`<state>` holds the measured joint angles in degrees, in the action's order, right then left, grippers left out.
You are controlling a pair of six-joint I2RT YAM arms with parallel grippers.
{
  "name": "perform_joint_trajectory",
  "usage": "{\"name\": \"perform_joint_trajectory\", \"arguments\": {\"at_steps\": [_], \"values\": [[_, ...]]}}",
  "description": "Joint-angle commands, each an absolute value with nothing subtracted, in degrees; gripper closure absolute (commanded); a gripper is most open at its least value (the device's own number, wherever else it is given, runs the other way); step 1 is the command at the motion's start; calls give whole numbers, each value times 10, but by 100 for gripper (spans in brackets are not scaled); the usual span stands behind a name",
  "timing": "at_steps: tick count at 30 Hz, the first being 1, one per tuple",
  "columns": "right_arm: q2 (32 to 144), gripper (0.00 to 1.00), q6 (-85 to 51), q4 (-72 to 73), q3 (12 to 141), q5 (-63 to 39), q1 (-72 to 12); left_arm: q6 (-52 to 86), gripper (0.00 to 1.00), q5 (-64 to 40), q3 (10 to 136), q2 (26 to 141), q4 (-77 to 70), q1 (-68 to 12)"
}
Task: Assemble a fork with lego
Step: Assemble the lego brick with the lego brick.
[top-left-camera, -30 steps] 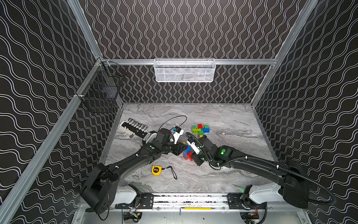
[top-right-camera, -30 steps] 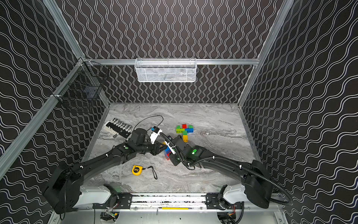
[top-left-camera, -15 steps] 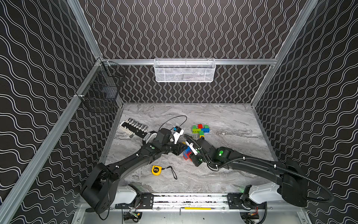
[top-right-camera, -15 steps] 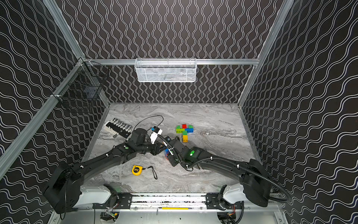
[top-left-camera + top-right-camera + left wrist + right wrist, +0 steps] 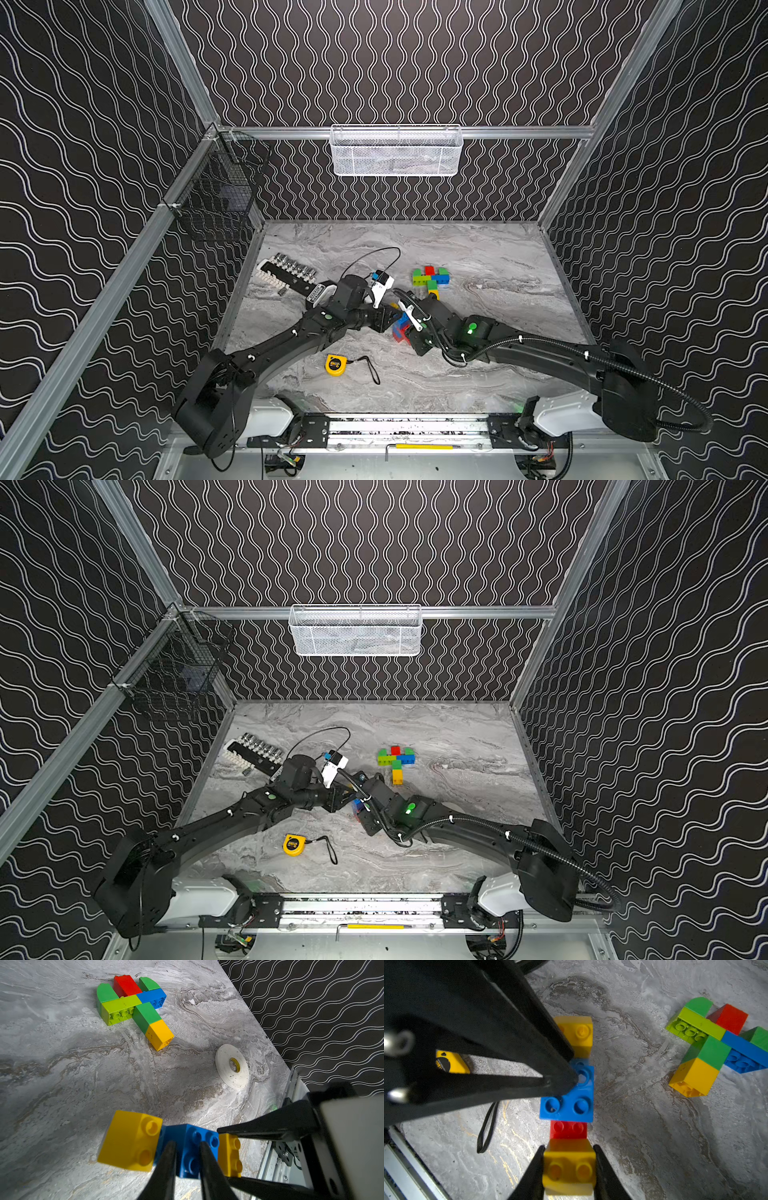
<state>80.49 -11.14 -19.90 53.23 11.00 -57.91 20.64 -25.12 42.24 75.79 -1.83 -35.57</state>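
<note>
bridging left claw [image 5: 187,1144] to right claw [image 5: 568,1147], brick row [image 5: 571,1105] runs lengthwise.

Blk arms [image 5: 282,351], green LEDs [image 5: 471,328], white bases [image 5: 266,415], ribbed cable [image 5: 552,343]

Multicoloured lego cluster [image 5: 431,278] lies flat; yellow-blue-red-yellow brick row [image 5: 571,1103] is nearby.

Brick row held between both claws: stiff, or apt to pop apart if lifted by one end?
Likely stiff yet jointed: the brick row is hard blocks that seem joined only by studs, so bending may pop a joint. Probably light: left claw and right claw hold it by narrow tips. Glossy faces might twist in that pinch.
</note>
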Motion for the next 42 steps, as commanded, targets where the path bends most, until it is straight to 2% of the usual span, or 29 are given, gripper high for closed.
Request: {"name": "perform_joint_trajectory", "arguments": {"at_steps": [1, 23, 42], "values": [[810, 100, -117, -222, 528, 115, -579, 196, 76, -248, 425, 759, -6, -355], [803, 100, -129, -206, 512, 111, -580, 196, 77, -237, 424, 760, 0, -355], [808, 100, -144, -185, 501, 146, -586, 196, 78, -236, 426, 761, 2, -355]]}}
